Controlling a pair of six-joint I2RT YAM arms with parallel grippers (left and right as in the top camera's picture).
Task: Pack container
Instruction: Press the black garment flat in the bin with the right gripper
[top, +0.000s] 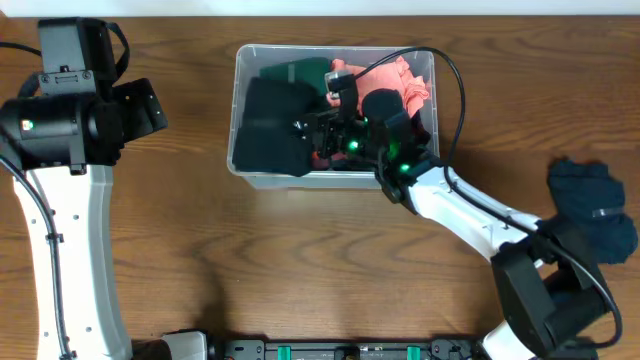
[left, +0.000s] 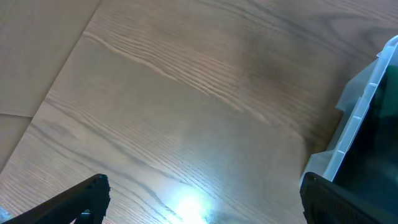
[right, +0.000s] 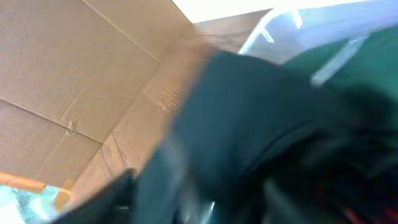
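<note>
Two hands show, and only one is at work. The right hand (top: 335, 128) is held above the clear, round-cornered plastic container (top: 270, 181), which sits on the brown wooden table (top: 180, 260), well off to the side of the idle left hand (left: 205, 186). The left hand's fingers are spread wide over bare wood, with the container's rim (left: 360, 118) just beyond one fingertip. The right hand is partly open, though its wrist view is a blur filled by the rumpled black cloth (right: 249, 124) pressed right against it. A dark green cloth (top: 300, 72) lies beyond the hand and a coral-pink cloth (top: 400, 80) beside it. A crumpled dark blue cloth (top: 595, 205) waits on the table far behind it, near the arm's base. The likeliest trouble is fabric snagging on the fingers as the hand lifts and dragging packed cloth back over the rim. A sideways pull could also shove the light container across the table.
</note>
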